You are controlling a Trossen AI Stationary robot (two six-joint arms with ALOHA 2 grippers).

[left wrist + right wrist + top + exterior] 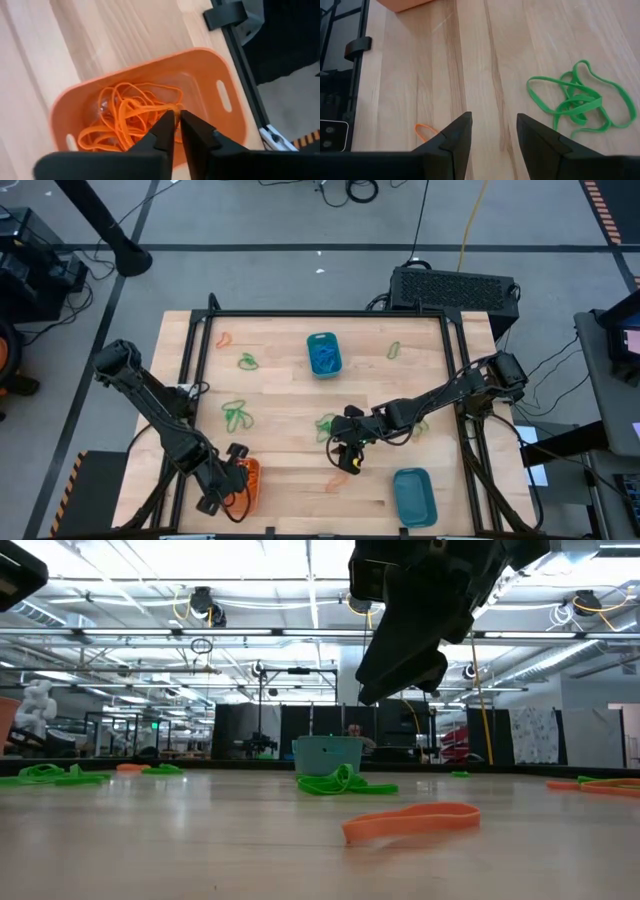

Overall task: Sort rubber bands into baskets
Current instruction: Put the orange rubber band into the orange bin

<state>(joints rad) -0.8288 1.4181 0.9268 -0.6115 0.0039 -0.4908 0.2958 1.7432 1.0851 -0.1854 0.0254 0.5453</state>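
Left hand [176,122] hovers over the orange basket [210,75], fingers barely parted; right hand [492,132], fingers spread, hangs beside green rubber bands [577,100]

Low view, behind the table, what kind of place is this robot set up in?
Probably a robotics lab or workshop in a large industrial hall. Beyond the wooden table the low view shows an open ceiling with strip lights and hanging cables, and the high view shows a grey floor with cables on it.

Lighting, as I see it: bright, even, from ceiling strips [150,565] glaring in low view. Soft shadows on table [300,395]. Near orange band [410,822] blurred; wrist views slightly soft.
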